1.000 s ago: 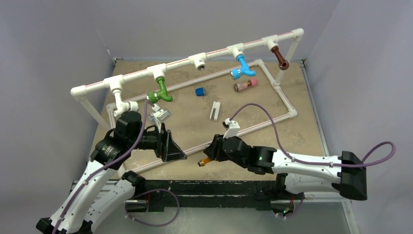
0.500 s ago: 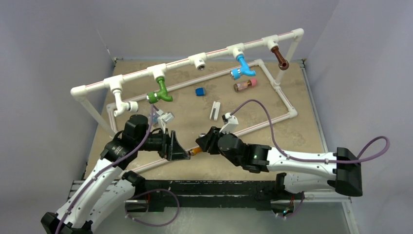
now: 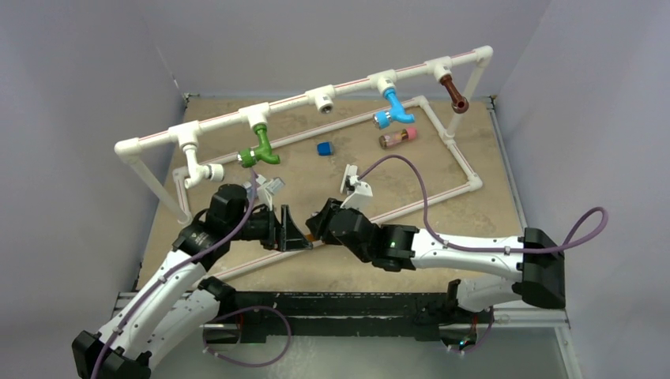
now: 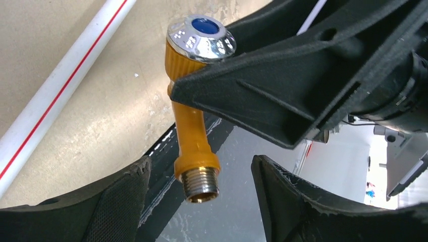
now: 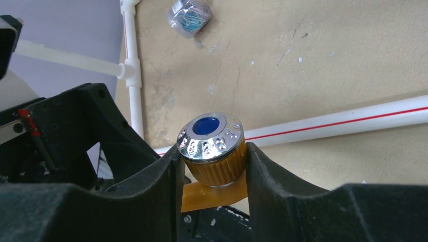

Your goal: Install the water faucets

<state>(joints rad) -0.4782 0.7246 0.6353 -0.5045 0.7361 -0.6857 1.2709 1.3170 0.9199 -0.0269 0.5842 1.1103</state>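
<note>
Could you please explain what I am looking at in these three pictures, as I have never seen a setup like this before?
These are two robot arms bolted to a table, each ending in a two-finger gripper. The wide picture comes from a fixed camera above and behind them. The two close-ups come from cameras on the wrists. On the table stands a white pipe frame with a green faucet, a blue faucet and a brown faucet fitted to it. The right gripper is clamped on the knob end of an orange faucet. The left gripper is open, with its fingers on either side of that faucet's threaded end, not touching it.
</note>
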